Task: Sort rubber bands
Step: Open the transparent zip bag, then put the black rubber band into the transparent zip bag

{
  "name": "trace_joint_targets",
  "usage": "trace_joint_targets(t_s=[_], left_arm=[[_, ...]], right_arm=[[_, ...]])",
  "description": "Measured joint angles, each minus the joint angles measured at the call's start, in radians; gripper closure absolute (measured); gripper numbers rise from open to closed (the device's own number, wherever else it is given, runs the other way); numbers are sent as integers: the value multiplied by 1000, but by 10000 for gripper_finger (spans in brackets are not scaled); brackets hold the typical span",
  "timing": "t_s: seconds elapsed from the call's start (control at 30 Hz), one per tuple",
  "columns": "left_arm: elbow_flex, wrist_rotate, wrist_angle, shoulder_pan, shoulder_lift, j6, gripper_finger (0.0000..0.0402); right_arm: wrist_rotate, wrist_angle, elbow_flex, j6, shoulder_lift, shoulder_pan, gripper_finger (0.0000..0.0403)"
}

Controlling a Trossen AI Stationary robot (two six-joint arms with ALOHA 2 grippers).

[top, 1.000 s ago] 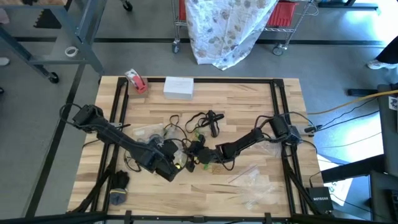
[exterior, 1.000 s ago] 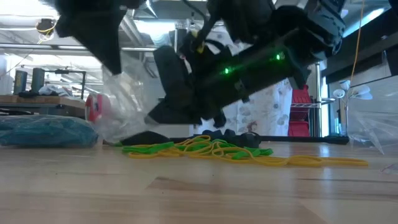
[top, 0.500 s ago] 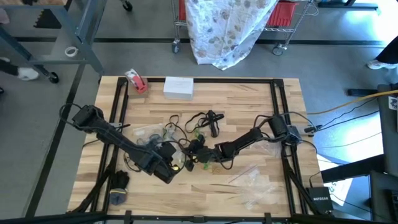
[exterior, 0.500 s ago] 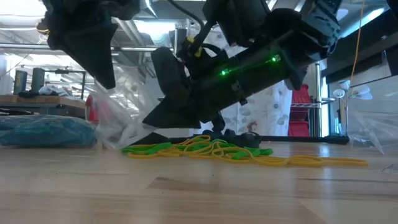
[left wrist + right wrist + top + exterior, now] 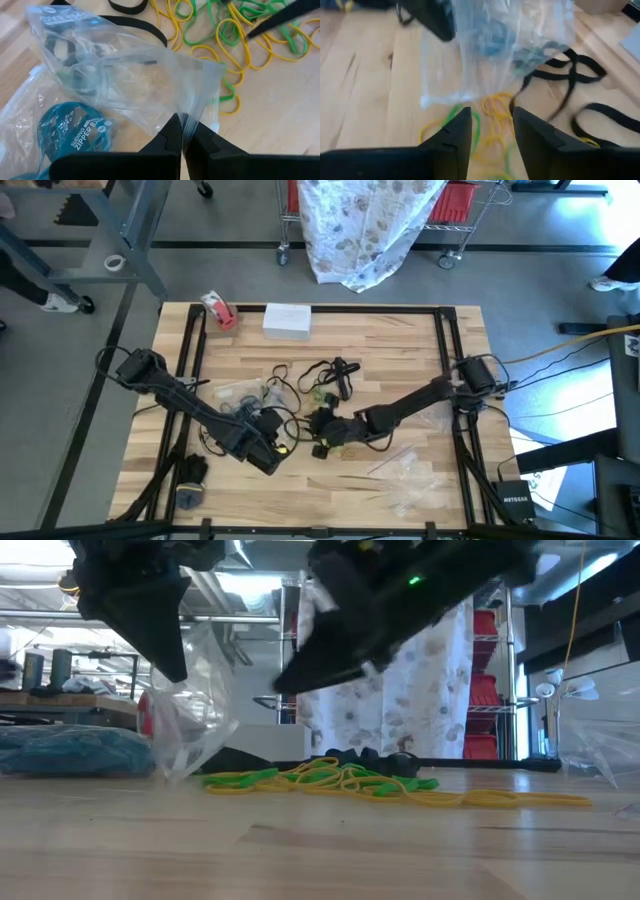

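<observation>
Low view: right tool (image 5: 300, 675) has lifted off the pile since a second ago, when it sat low over the rubber bands (image 5: 340, 780); now it hangs clear above them. Right wrist view shows its fingers (image 5: 455, 135) spread apart, nothing between them, yellow and green loops on the wood just past the tips. So it has let go or missed; no band looks carried, and the sort seems barely moved on by this pass.

Left tool (image 5: 182, 135) is clenched on the edge of a clear plastic bag (image 5: 125, 65), holding it up beside the pile, mouth side hard to tell. High view puts both tools near the middle of the surface (image 5: 400, 350), close together, left tool (image 5: 268, 448) at the pile's left.

Bands lie loose on the surface in a yellow-green tangle, with black loops (image 5: 580, 75) behind. A second bag with blue bands (image 5: 70, 132) lies under the held one. More bags (image 5: 405, 475) lie front right, a tape roll (image 5: 218, 310) and a white box (image 5: 288, 320) at the far edge. Held bag drapes close to the pile and may snag the right tool on its next reach.
</observation>
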Motion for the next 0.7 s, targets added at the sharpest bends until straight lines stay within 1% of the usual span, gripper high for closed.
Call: trace_joint_targets(t_s=[0.13, 0.23, 0.3, 0.37, 0.5, 0.53, 0.63, 0.7], left_arm=[[0, 0, 2, 0, 0, -10, 400], [0, 0, 5, 0, 0, -10, 400], [0, 0, 6, 0, 0, -9, 400], [0, 0, 7, 0, 0, -9, 400], [0, -1, 29, 0, 0, 10, 400], [0, -2, 28, 0, 0, 10, 400], [0, -2, 28, 0, 0, 10, 400], [0, -2, 28, 0, 0, 8, 400]], right_arm=[[21, -256, 0, 1, -100, 1, 258], [85, -438, 0, 21, -163, -6, 258], [120, -554, 0, 35, -187, -24, 258], [114, -643, -4, 59, -194, -59, 258], [15, -663, -68, 63, -194, -140, 258], [4, -659, -88, 65, -194, -161, 258], [30, -676, -126, 107, -194, -221, 258], [6, -663, -139, 142, -194, -260, 258]])
